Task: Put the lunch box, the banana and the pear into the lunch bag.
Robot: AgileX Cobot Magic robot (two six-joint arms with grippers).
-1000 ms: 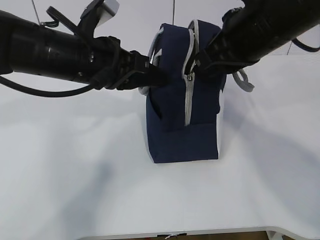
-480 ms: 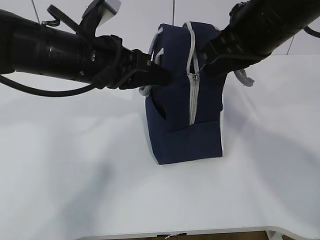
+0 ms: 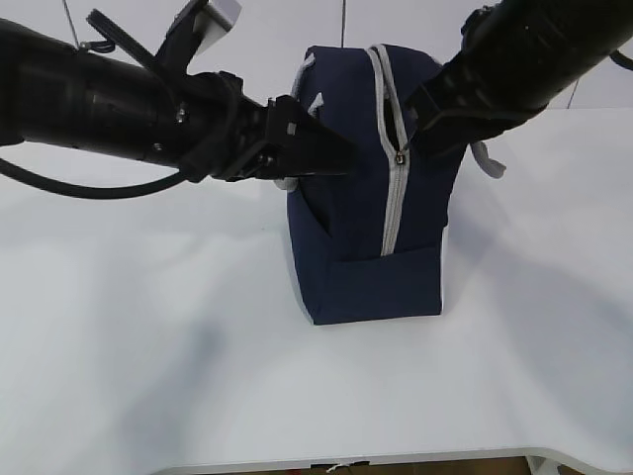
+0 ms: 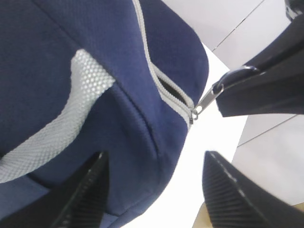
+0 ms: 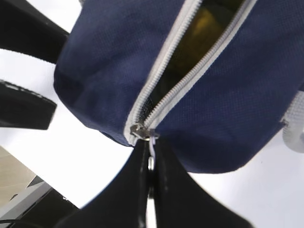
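Observation:
The navy lunch bag (image 3: 361, 218) stands upright mid-table, its grey zipper (image 3: 393, 203) running down the near end. My right gripper (image 3: 404, 150) is shut on the zipper's ring pull (image 5: 150, 153) at the slider. The zipper is still parted above the slider, and something yellow (image 5: 198, 29) shows inside; I cannot tell whether it is the banana or the pear. The lunch box is hidden. My left gripper (image 3: 331, 158) is open beside the bag's upper left side. Its fingers (image 4: 85, 190) straddle the bag's corner (image 4: 142, 156) without gripping it, below the grey handle (image 4: 61, 128).
The white table (image 3: 148, 327) surrounds the bag, with its front edge (image 3: 346, 460) near the bottom of the exterior view. A second grey handle (image 3: 487, 158) hangs off the bag's right side behind my right arm.
My left gripper has opened and let go of the bag's side. My right gripper has drawn the zipper pull rightward, and the bag's top has shifted right with it.

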